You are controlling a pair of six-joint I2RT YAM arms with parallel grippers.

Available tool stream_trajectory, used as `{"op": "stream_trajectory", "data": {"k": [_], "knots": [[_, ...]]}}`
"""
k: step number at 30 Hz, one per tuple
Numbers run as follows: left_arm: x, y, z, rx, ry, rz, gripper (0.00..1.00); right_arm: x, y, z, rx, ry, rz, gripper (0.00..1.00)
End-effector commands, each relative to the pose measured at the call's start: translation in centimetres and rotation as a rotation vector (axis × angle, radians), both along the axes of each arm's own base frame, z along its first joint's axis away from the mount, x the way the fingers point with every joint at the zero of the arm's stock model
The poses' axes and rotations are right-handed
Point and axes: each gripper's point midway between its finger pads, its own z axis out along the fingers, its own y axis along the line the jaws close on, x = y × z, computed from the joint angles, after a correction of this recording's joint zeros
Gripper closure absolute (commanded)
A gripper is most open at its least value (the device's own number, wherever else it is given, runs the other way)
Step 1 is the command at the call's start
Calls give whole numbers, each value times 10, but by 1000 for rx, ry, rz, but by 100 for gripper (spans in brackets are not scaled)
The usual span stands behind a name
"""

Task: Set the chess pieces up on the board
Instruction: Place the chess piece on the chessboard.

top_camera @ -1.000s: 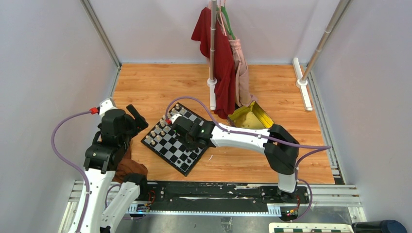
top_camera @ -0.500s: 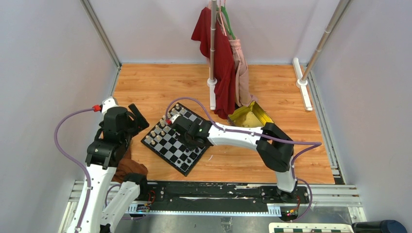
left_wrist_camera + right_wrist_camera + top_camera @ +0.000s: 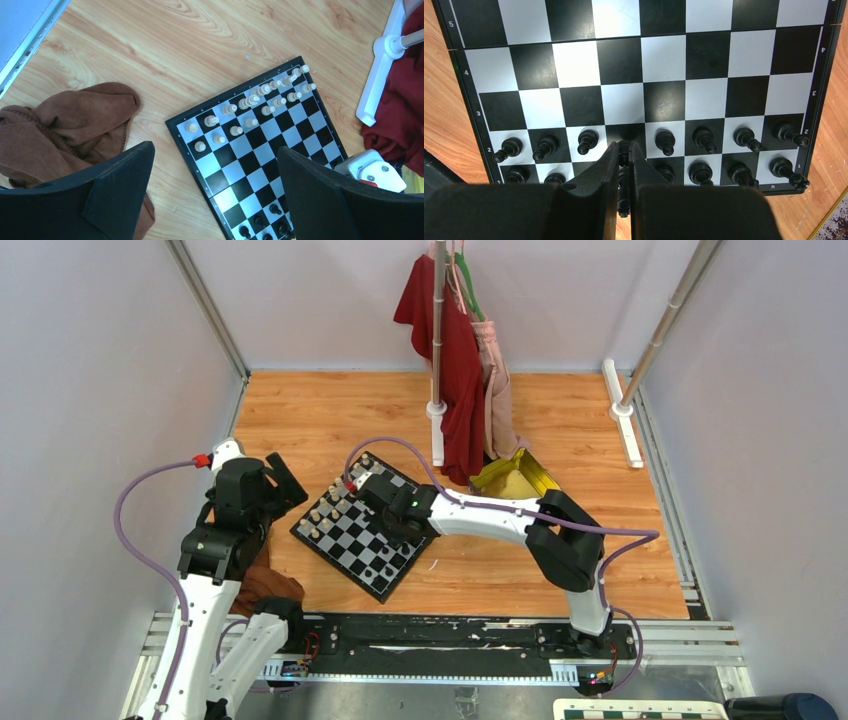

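The left gripper (image 3: 214, 150) is held wide open and empty above the table to the left of the chessboard (image 3: 300, 130), where cream pieces (image 3: 260, 95) are ranked along the left side. Further right, the right gripper (image 3: 624, 146) is closed narrowly on a black piece (image 3: 624, 149), probably a pawn, directly over the one vacant square (image 3: 624, 131) in the row of black pawns (image 3: 704, 137). Its long axis seems aligned with the fingers, pointing down at the board, so a straight descent is judged sufficient.

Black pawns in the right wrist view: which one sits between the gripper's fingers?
The fourth pawn from the left, pinched in the right gripper; the other seven in that row stand free.
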Motion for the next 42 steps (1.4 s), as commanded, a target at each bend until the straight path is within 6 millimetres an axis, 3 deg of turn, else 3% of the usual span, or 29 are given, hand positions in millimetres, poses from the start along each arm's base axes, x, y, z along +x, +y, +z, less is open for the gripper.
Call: {"op": "stream_trajectory", "data": {"k": [1, 27, 42], "knots": [[4, 4, 7, 16, -26, 11, 0, 1, -7, -17, -35, 21, 8, 100], [2, 4, 4, 11, -27, 14, 0, -1, -10, -32, -34, 64, 4, 99], [2, 3, 9, 7, -37, 10, 0, -4, -11, -34, -39, 79, 12, 77]]}}
